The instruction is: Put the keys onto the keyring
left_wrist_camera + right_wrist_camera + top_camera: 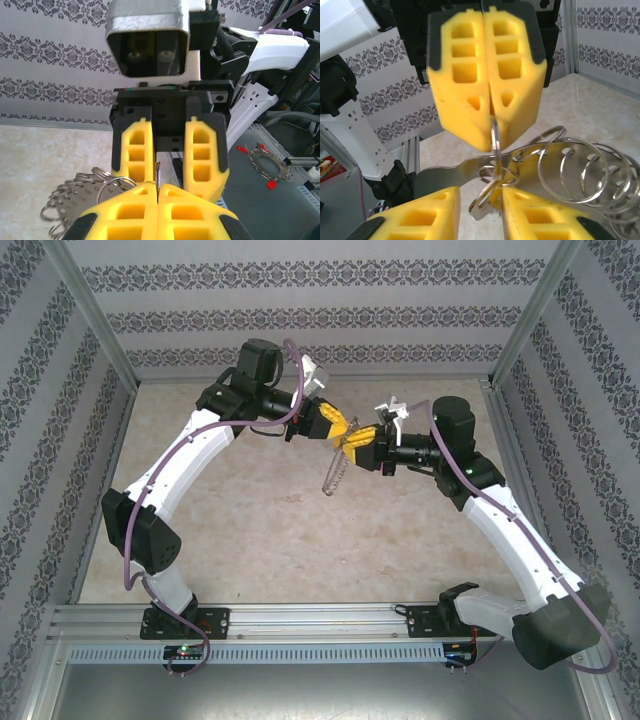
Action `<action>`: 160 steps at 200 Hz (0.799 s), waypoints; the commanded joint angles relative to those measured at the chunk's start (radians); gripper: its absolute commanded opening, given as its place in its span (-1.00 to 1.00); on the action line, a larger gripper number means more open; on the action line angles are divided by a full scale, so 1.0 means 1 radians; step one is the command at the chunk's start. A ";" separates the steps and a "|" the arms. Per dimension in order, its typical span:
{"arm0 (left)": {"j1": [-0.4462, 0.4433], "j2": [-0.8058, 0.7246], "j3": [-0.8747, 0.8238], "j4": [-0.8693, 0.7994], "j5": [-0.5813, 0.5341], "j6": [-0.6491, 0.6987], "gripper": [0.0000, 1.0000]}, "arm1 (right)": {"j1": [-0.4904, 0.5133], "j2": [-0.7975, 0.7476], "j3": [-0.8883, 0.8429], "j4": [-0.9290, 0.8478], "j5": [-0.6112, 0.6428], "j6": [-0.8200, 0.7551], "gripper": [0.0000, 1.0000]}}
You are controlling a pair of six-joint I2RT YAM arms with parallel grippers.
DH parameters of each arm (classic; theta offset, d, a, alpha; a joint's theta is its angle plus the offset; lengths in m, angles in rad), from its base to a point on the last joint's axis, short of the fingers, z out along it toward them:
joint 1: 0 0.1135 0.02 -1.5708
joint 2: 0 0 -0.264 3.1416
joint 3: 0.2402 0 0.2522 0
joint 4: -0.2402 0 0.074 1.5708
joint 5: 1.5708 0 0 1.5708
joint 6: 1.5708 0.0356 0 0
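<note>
Beige mottled tabletop [250,540] lies under both arms, closed in by walls of striped damask wallpaper [300,320]. Nearest the top camera, an aluminium rail [320,620] carries the two bases. From it the arms bow outward and upward, then bend in to meet above the far half of the table, well clear of the surface.

At that meeting point the left gripper [341,426] and the right gripper [354,440] face each other tip to tip. In the left wrist view the left gripper's yellow pads [130,215] are pressed flat together, with a thin wire of the keyring [335,472] pinched edge-on in the seam. From that grip the keyring hangs in mid-air below the grippers, apart from the tabletop, and its closely strung silver loops fan out to one side.

The right gripper's jaws stand apart. In its own wrist view a small split ring [484,200] sits in the gap between its two pads [420,220], just beside the right-hand one. Whether it touches either pad I cannot tell. A flat silver strip [447,172] runs left from the same knot of rings, and whether it belongs to the keys I cannot tell.

Farthest back, the wallpaper's dark patterned bands run level across the rear wall.
</note>
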 commanded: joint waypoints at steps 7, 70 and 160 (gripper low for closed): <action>-0.016 -0.046 -0.005 0.075 0.030 -0.025 -1.00 | 0.025 0.032 0.002 0.036 -0.019 -0.010 -0.63; -0.023 -0.043 -0.017 0.108 0.011 -0.051 -1.00 | 0.015 0.020 0.021 -0.023 -0.003 -0.038 -0.36; -0.023 -0.043 -0.058 0.216 -0.008 -0.121 -1.00 | -0.100 -0.172 -0.031 -0.050 -0.002 -0.002 -0.32</action>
